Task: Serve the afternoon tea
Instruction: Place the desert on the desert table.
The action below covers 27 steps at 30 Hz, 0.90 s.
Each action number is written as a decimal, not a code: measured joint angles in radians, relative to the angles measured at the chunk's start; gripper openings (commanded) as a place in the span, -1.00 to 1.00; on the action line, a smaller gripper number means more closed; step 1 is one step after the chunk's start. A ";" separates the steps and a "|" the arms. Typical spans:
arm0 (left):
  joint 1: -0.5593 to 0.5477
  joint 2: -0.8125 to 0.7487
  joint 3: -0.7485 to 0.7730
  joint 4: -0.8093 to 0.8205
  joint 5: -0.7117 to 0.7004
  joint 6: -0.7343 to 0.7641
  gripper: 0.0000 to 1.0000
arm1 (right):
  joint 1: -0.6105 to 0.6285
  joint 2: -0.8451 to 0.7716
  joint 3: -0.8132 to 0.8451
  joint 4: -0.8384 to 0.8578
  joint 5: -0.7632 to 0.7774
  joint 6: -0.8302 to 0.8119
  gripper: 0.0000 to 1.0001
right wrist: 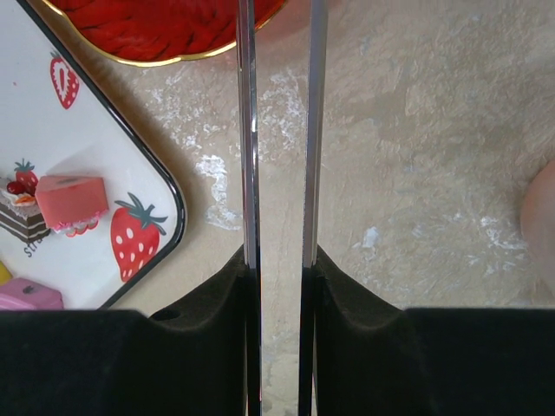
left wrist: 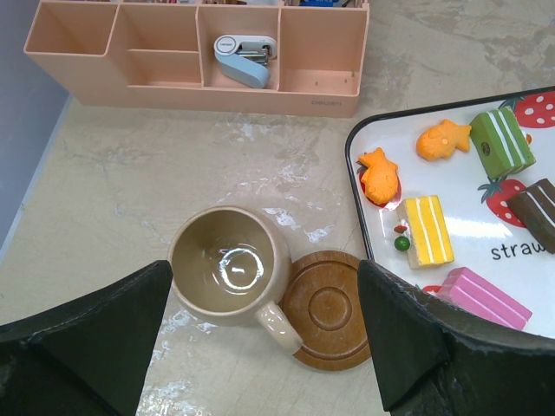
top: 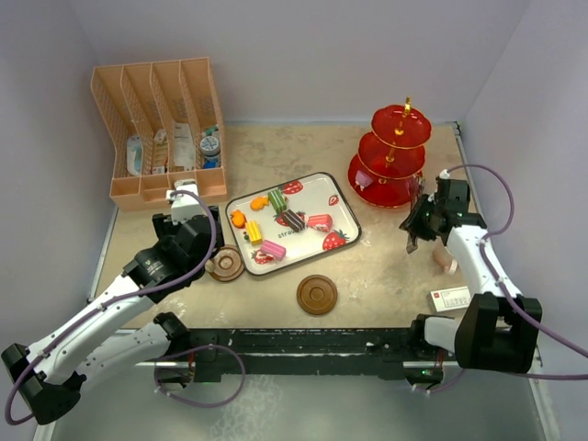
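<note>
Tan mug (left wrist: 227, 264), left end effector (left wrist: 262, 270) open, right end effector (right wrist: 279, 260) gripping tongs (right wrist: 247, 130)

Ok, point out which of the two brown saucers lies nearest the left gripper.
The saucer left of the tray, directly below the left gripper, with the tan mug against it. The other saucer lies alone in front of the tray.

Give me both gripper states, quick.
Left gripper: open, holding nothing.
Right gripper: shut on the tongs.
</note>
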 measured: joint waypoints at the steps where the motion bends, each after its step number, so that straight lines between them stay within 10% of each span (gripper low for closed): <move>1: 0.000 0.000 0.000 0.000 0.000 0.000 0.70 | -0.003 0.008 0.000 0.010 -0.006 -0.002 -0.63; 27: 0.000 0.029 0.000 -0.001 -0.005 0.000 0.70 | -0.008 0.303 0.028 0.328 -0.088 -0.073 -0.49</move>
